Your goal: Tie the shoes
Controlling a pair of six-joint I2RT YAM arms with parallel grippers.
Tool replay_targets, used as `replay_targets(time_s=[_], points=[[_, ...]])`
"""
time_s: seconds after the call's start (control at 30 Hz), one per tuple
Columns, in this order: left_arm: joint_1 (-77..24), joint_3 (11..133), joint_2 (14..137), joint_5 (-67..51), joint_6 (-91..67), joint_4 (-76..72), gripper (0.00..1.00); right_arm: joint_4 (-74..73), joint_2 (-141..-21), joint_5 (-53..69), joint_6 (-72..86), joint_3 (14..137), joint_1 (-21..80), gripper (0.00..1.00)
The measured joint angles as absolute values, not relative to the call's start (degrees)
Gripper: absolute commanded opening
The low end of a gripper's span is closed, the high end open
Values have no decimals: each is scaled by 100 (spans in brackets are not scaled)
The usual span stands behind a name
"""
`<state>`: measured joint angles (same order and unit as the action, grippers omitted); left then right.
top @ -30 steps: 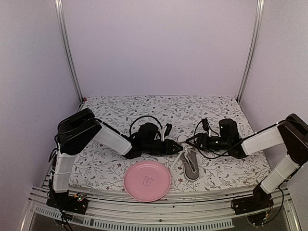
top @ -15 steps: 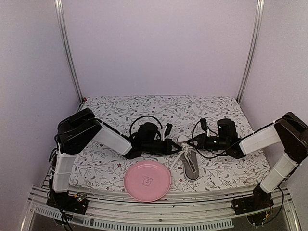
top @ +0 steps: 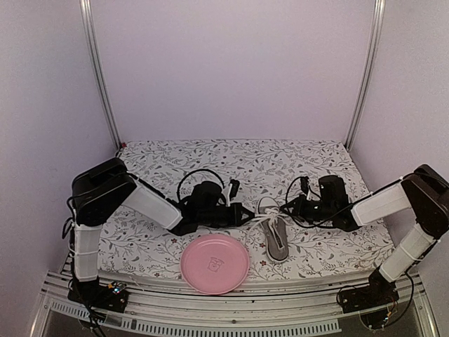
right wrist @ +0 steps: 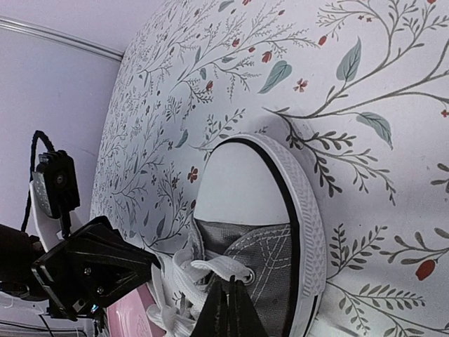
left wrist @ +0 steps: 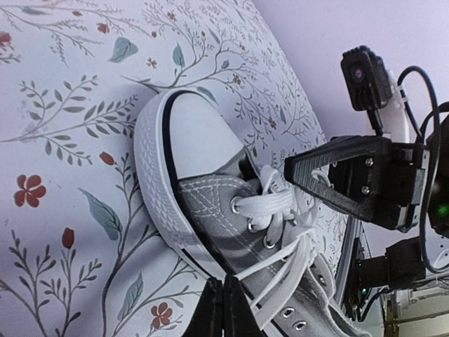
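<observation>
The shoe, small and grey with a white toe cap, lies on the floral cloth between my two arms, toe pointing away. My left gripper is low at the shoe's left side; the left wrist view shows it shut, with a strand of the white lace running into its tips. My right gripper comes in from the right; in the right wrist view it is shut on the lace by the front eyelet. Loose lace is bunched over the tongue.
A pink plate sits near the front edge, just left of the shoe's heel. Black cables loop above both wrists. Metal frame posts stand at the back corners, and the cloth ends at the front rail.
Both grippers have gone from open to shut on the lace. The left arm has drawn back to the left, the right one slightly right, and the shoe has stayed in about the same place.
</observation>
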<state>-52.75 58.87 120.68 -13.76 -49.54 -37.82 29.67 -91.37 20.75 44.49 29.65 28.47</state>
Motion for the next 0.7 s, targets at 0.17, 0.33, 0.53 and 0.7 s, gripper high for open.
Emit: replay_targets(time_s=[0.17,0.33,0.53,0.7], points=[[-5275,5800,11963,-1188,-4956,-3782,0,2947,-9056,1986,4550,2849,2818,2],[-5275,5710,11959,-1048,-4963,-3745,0,2908,-8960,1970,4628,2740,2753,2],[-5277,5706,11957,-947,-4987,-3662,0,2871,-8888,1962,4696,2644,2729,2],[-5284,5706,11946,-832,-5024,-3559,0,2862,-8879,1957,4735,2589,2722,2]])
